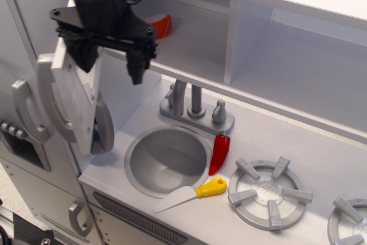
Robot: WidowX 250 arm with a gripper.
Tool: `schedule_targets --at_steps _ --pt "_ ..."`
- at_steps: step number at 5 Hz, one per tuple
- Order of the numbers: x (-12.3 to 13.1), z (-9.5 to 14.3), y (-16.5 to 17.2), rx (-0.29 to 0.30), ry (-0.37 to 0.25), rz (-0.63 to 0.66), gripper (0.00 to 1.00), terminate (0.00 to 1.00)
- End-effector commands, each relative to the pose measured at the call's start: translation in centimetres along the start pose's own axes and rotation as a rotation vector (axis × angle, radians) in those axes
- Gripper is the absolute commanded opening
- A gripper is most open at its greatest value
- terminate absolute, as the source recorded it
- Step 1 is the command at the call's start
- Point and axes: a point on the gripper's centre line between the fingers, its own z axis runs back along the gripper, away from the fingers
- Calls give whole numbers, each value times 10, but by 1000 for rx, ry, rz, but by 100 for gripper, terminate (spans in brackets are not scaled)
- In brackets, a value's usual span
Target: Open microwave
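The microwave (189, 47) is a grey-white cavity above the counter. Its door (77, 104) is swung wide open to the left, and I see its inner face and edge, with the long silver handle (50, 98) on the far side. An orange-red item (161, 26) lies inside the cavity. My black gripper (112, 61) hangs in front of the cavity's left end with its jaws spread. Its left finger (85, 55) is at the top edge of the door, and its right finger (136, 68) hangs free. It holds nothing.
Below are a round sink (169, 159), a faucet (192, 104), a red chili pepper (219, 153), a yellow-handled knife (192, 194) and a stove burner (269, 192). A grey wall phone (105, 127) is mostly hidden behind the door. A grey door with a curved handle (26, 110) is at the left.
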Motion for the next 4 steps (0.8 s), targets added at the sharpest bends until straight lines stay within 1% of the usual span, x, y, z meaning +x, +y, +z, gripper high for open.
schedule_targets --at_steps 1,2,3,4 --pt "0 46 -4 -61 -21 -4 100 0" --pt "6 65 -8 -104 -25 20 100 0" --pt "6 65 -8 -104 -25 20 100 0" --pt "6 65 -8 -104 -25 20 100 100"
